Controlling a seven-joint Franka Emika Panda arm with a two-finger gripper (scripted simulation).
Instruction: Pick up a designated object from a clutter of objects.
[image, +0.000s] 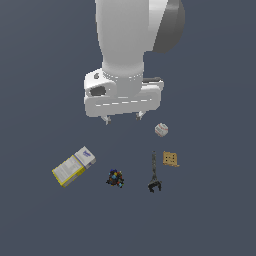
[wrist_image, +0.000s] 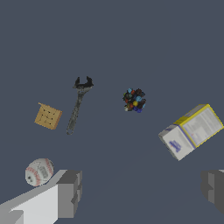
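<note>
Five things lie scattered on the bench (image: 210, 220). The tool (image: 122, 118) hangs above them, spread wide and holding nothing. The dark speckled lump (image: 115, 178) sits between the box (image: 74, 166) and the black clamp (image: 154, 173), apart from both.

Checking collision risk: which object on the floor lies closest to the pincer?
The baseball, white with red stitching; it sits just past the open pincer, while the lump, box, block and tool lie farther off.

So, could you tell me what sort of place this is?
Probably a simulated test scene, not a real room: a plain dark floor with no walls, and unrelated things scattered on it, a baseball, a box and a black tool.
</note>
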